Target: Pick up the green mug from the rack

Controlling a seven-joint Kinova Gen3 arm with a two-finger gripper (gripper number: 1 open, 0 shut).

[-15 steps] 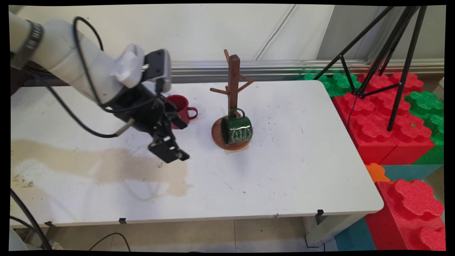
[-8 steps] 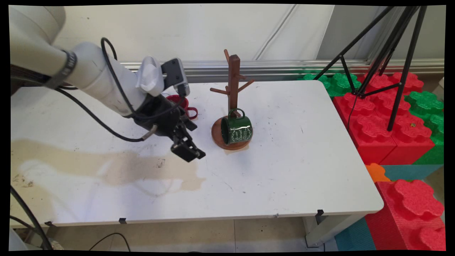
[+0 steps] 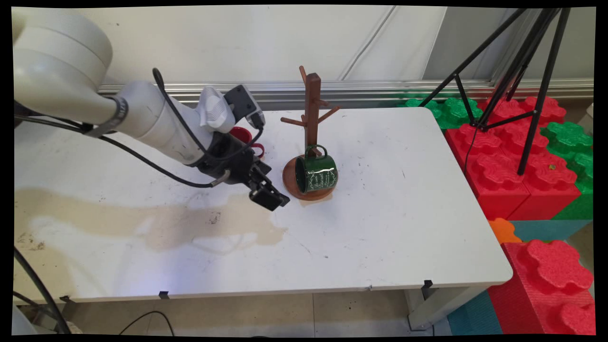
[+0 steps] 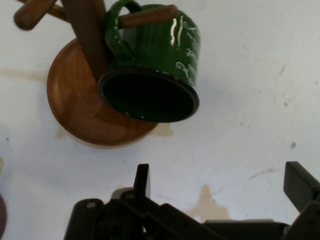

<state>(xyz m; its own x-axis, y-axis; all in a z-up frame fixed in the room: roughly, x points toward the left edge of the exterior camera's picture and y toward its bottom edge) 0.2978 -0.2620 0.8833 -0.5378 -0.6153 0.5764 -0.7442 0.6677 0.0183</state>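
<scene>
Gripper (image 3: 270,197) low over worktop (image 3: 380,228), fingers spread wide, holding nothing, aimed at green mug (image 3: 316,173). Green mug hangs by handle on lowest peg of wooden mug tree (image 3: 311,123), mouth toward gripper, over round base. Looks like approach stage; next move would call for lining up on mug. Red mug (image 3: 244,137) behind arm, mostly hidden.

pincer (image 3: 271,197) | moved right across table, now near green mug (image 3: 316,173) | red mug (image 3: 243,136) mostly hidden by arm
</scene>
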